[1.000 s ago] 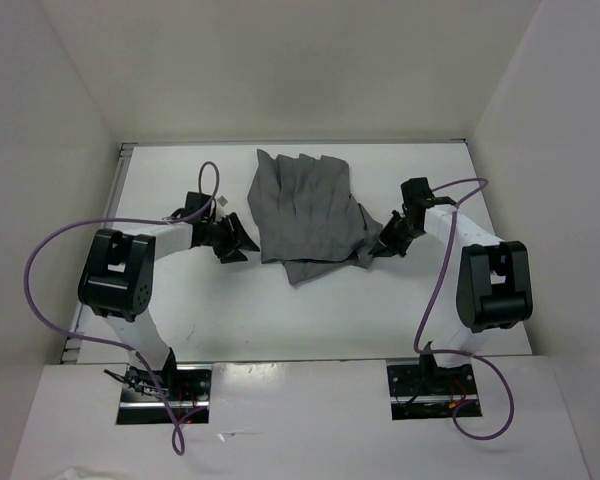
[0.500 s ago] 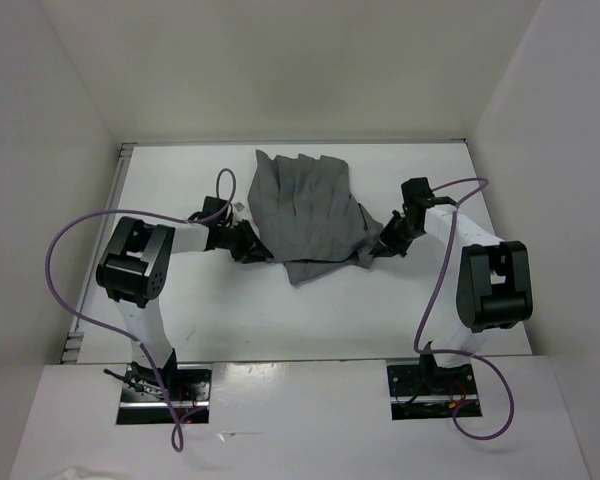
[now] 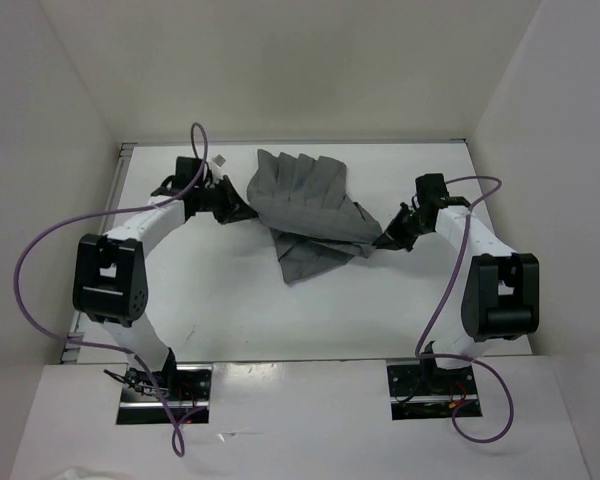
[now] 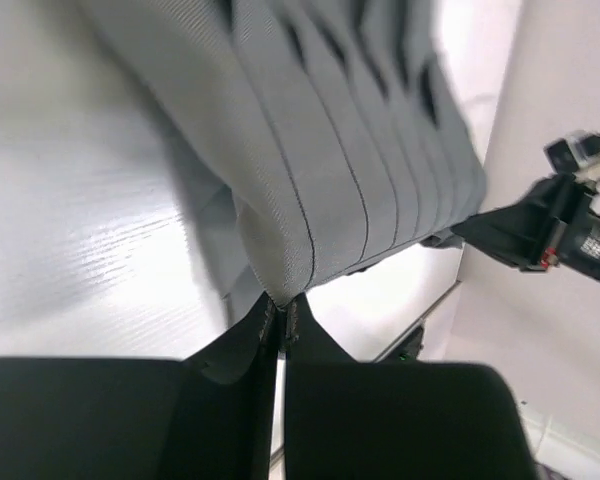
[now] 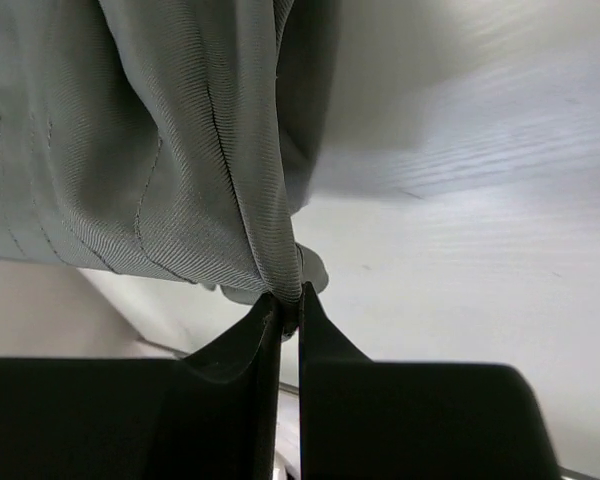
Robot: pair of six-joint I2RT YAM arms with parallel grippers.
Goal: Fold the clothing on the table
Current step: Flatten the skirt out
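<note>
The grey pleated clothing [image 3: 305,205] is raised and stretched between both arms over the far middle of the white table [image 3: 230,310], with a flap hanging down toward the front. My left gripper [image 3: 242,212] is shut on the clothing's left edge; in the left wrist view the black jaws [image 4: 280,303] pinch a fold of the grey fabric [image 4: 310,160]. On the other side my right gripper [image 3: 385,240] is shut on the right corner. Its wrist view shows bunched fabric [image 5: 180,150] clamped at the jaw tips [image 5: 290,300].
White walls [image 3: 50,120] close in the table on the left, back and right. A small white tag [image 3: 220,160] lies near the left arm's wrist. Purple cables [image 3: 40,250] loop off both arms. The black mounting plates [image 3: 165,392] sit on the front ledge.
My left gripper went in to the clothing's left edge, shut on it and pulled up and back. The garment is now lifted and spread; the right gripper rose slightly, still holding.
</note>
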